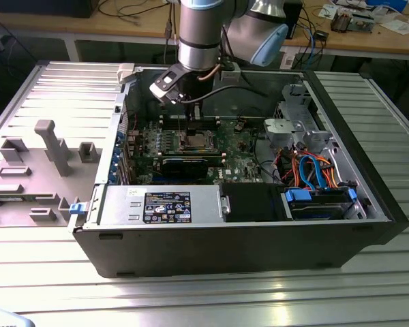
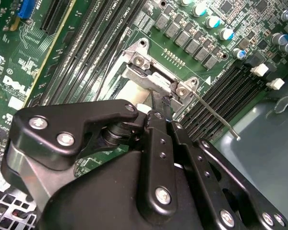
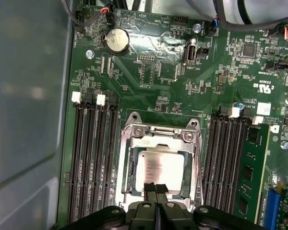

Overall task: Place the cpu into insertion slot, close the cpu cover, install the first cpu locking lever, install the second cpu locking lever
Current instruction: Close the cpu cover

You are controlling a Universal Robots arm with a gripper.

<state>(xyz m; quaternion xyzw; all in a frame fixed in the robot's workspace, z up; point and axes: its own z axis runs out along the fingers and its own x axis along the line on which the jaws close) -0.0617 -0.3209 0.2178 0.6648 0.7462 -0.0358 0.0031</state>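
Pressing with clenched, empty jaws, the gripper [image 3: 156, 188] sits at the free edge of the cpu cover [image 3: 161, 143], opposite its hinge. The cpu [image 3: 159, 168] lies under that cover, inside the insertion slot [image 3: 121, 182]. Recommend straight, gentle pressure, clear of the unlatched locking lever [image 2: 215, 114] beside the cover.

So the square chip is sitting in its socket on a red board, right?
Not quite: the board is green, not red. The first wrist view shows the cpu sitting in the insertion slot on the green motherboard, with the tool at the socket's edge.
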